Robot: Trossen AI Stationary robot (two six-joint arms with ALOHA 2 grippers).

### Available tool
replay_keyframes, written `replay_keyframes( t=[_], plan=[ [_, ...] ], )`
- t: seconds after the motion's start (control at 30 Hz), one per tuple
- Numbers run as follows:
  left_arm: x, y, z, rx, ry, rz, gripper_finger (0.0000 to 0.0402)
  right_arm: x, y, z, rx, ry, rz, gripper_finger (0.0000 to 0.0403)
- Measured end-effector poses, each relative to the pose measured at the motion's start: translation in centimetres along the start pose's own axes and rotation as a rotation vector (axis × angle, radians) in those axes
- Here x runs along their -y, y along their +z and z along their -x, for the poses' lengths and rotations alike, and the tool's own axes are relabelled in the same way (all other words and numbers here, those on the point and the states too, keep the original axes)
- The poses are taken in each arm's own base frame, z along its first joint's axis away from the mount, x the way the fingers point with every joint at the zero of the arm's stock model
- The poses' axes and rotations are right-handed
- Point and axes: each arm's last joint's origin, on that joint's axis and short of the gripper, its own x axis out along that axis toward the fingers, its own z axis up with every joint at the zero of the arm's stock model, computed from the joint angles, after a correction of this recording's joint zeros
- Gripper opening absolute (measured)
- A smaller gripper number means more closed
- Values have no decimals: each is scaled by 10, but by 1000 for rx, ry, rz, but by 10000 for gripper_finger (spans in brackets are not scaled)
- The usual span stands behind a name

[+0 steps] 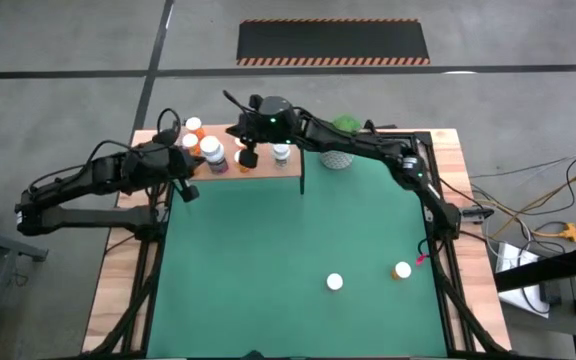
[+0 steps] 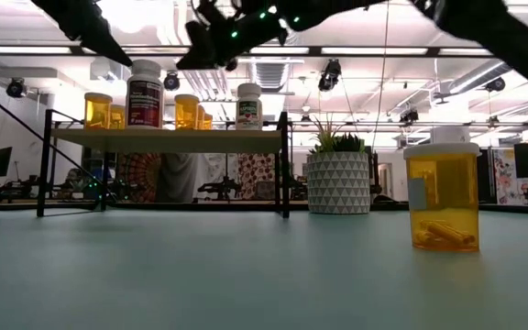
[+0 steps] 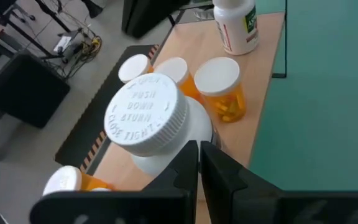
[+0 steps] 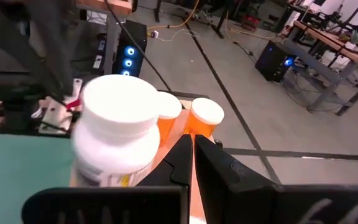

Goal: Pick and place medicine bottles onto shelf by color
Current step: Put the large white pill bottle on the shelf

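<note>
The wooden shelf (image 1: 268, 170) stands at the table's far left and carries several orange bottles (image 1: 193, 135), a large white bottle (image 1: 216, 160) and a smaller white bottle (image 1: 281, 152), all upright. My left gripper (image 1: 186, 190) is shut just left of and nearer than the large white bottle (image 3: 145, 118). My right gripper (image 1: 249, 158) is shut above the shelf, between the large bottle and the smaller white bottle (image 4: 120, 134). An orange bottle (image 1: 401, 270) and a white-capped bottle (image 1: 335, 282) stand on the green mat near the table's near right. My left gripper's shut fingertips (image 3: 190, 152) stand right by the large white bottle's cap, slanting down from the table's left. I cannot tell whether they touch it. The bottle stands upright on the shelf.
A green plant in a white patterned pot (image 1: 338, 150) stands on the table just right of the shelf, and shows in the low view (image 2: 339, 179). The green mat (image 1: 298, 240) between the shelf and the two loose bottles is bare. The orange bottle looms near the low camera (image 2: 443, 192).
</note>
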Motion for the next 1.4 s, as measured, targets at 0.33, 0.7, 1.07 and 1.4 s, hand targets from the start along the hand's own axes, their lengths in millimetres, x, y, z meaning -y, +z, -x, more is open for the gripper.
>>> replay_keyframes(
  t=[0.33,0.7,1.07,1.4],
  plan=[
    [-6,-2,11,46,66,6,0,1,-9,-25,14,-6,-23,11],
    [-5,2,4,26,115,4,0,-8,-7,-25,36,100,-69,11],
    [-3,3,-3,-17,138,-13,0,-10,-4,-18,-20,122,-48,11],
    [-3,2,-3,-14,140,-6,0,-16,0,-15,-28,135,-36,11]
  ],
)
